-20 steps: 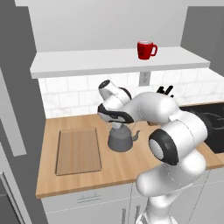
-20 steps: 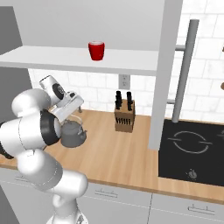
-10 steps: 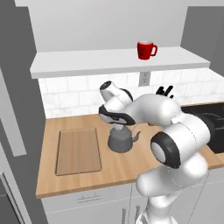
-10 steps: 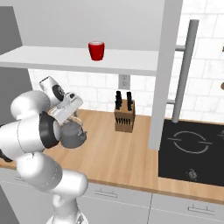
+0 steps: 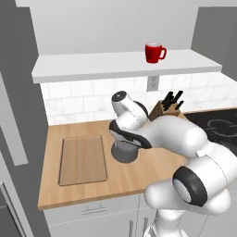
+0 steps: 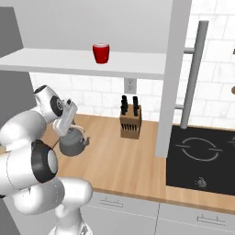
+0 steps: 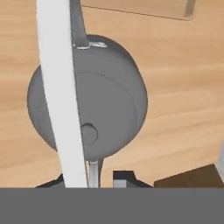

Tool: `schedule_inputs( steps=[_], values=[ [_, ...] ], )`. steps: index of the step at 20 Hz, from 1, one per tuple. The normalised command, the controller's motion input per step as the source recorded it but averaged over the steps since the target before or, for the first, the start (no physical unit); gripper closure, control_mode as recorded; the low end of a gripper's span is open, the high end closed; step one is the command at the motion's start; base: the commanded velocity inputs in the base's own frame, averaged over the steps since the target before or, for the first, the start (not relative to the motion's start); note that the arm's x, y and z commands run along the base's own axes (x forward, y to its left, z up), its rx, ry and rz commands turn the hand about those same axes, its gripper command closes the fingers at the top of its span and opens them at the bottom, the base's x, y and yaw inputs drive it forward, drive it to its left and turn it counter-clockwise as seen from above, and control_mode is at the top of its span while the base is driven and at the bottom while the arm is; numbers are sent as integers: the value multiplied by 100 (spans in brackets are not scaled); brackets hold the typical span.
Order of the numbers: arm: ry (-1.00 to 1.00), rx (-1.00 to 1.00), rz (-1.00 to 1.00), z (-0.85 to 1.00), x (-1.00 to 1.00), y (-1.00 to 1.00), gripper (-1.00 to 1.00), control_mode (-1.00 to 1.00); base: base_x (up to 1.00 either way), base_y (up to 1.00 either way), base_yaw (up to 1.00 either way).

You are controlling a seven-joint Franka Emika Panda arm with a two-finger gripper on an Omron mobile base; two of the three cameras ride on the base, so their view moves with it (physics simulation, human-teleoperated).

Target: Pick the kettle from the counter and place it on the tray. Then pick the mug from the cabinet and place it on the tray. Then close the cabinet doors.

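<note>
Claw [image 7: 94,177] open at kettle [image 7: 103,100] handle; hand view shows lid knob.

No readable text anywhere

We are finding no letters, numbers, brand marks or labels that can be read in these views: the red mug [image 5: 154,52] is showing a dark mark too blurred to read, while the grey kettle [image 7: 94,103], the wooden tray [image 5: 83,159], the knife block [image 6: 130,123] and the cooktop [image 6: 202,158] are all showing plain surfaces, and the cooktop is carrying only a ring outline and a small knob mark.

Wooden counter [image 5: 139,173] with tray [image 5: 83,159], kettle [image 5: 124,152], knife block [image 6: 130,123].
</note>
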Motion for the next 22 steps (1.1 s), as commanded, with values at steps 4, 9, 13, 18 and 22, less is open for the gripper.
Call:
schedule_inputs(
  steps=[4, 9, 13, 18, 22],
  values=[
    [2, -11, 41, 26, -51, 0, 100, -100, 0, 0, 0],
    [0, -22, 40, 38, -55, 8, 100, -100, 0, 0, 0],
    [15, -26, 33, 49, -25, 26, 100, -100, 0, 0, 0],
    [18, -28, 30, 31, -26, 24, 100, -100, 0, 0, 0],
    [2, -19, 43, 28, -8, 47, 100, -100, 0, 0, 0]
  ],
)
